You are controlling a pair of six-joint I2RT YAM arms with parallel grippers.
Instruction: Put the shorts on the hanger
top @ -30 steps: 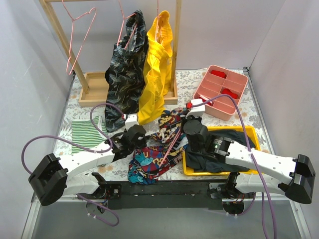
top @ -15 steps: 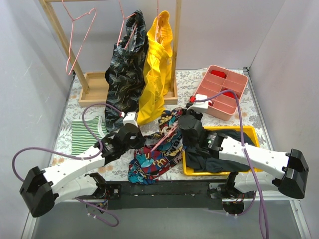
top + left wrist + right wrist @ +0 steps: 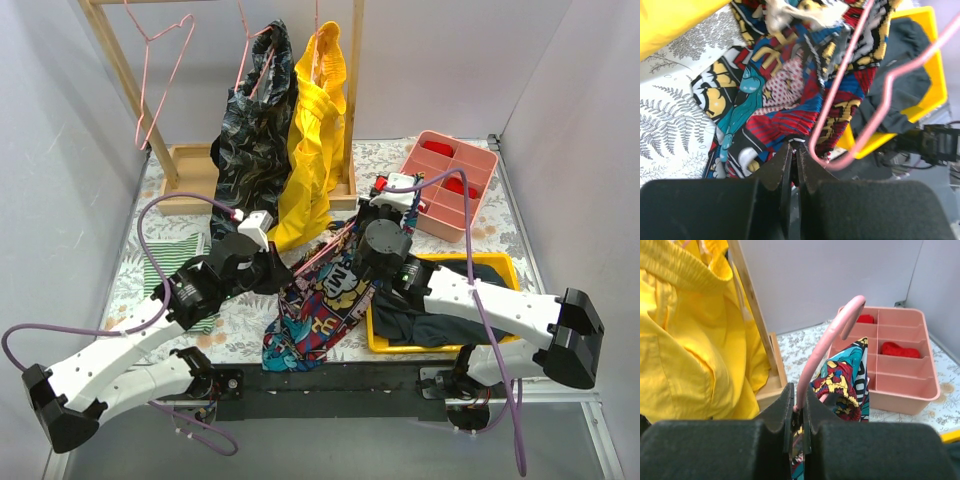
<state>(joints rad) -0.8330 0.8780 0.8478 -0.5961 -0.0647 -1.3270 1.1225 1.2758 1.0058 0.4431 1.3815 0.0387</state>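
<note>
Shorts (image 3: 322, 305): limp, light, likely to bunch and slide. Left tool (image 3: 794, 148) clenched on cloth fold. Hanger (image 3: 826, 337): thin wire, probably springy. Right tool (image 3: 799, 405) clamped on it. Better hold: waistband edge.

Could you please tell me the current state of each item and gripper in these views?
shorts: crumpled, not yet hung.
hanger: off the rack, against the shorts.
left gripper: shut on the shorts.
right gripper: shut on the hanger.
black-grey garment: hanging on the rack.
yellow garment: hanging on the rack.
spare hanger: hanging bare.
yellow tray: holding dark cloth.
pink box: holding red items.
</note>
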